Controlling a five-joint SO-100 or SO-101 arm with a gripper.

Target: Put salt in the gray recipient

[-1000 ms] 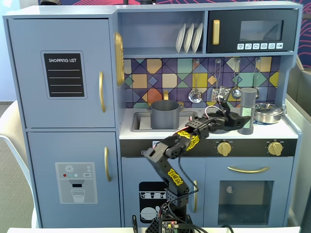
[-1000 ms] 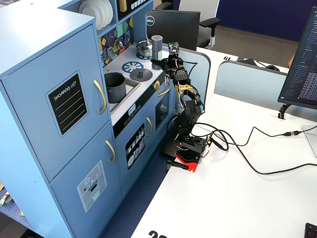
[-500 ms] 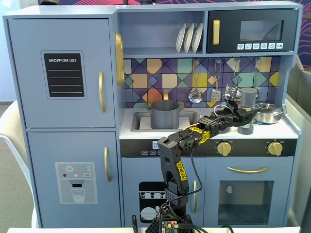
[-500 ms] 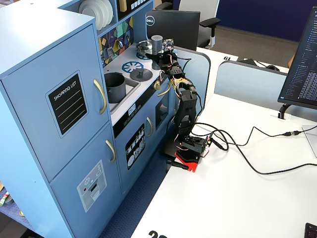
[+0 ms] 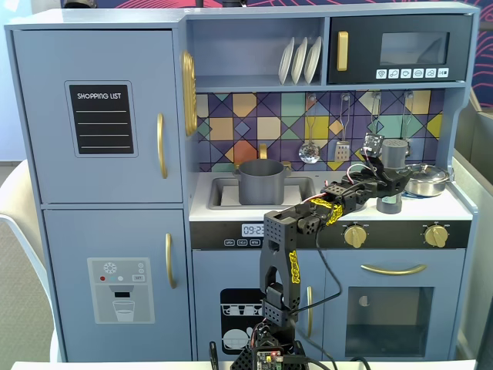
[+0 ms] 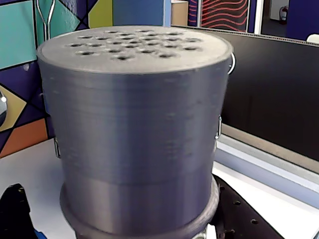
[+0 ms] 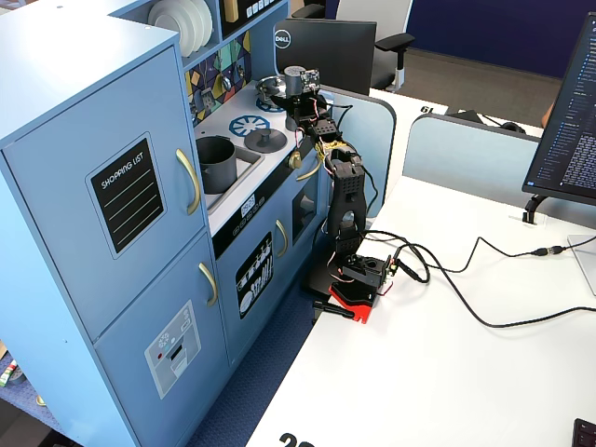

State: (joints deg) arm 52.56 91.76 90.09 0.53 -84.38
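Toy kitchen counter (image 5: 431,206): pincer (image 5: 391,185) has reached the salt (image 5: 393,169).

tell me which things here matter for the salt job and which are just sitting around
Belong to the job:
salt shaker
gray pot in the sink
gripper, at the shaker

Just lying about:
steel pan
gray lid
plates
hanging utensils

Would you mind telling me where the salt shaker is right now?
In a fixed view the salt shaker stands at the right end of the counter, just left of the steel pan, with the gripper around it.
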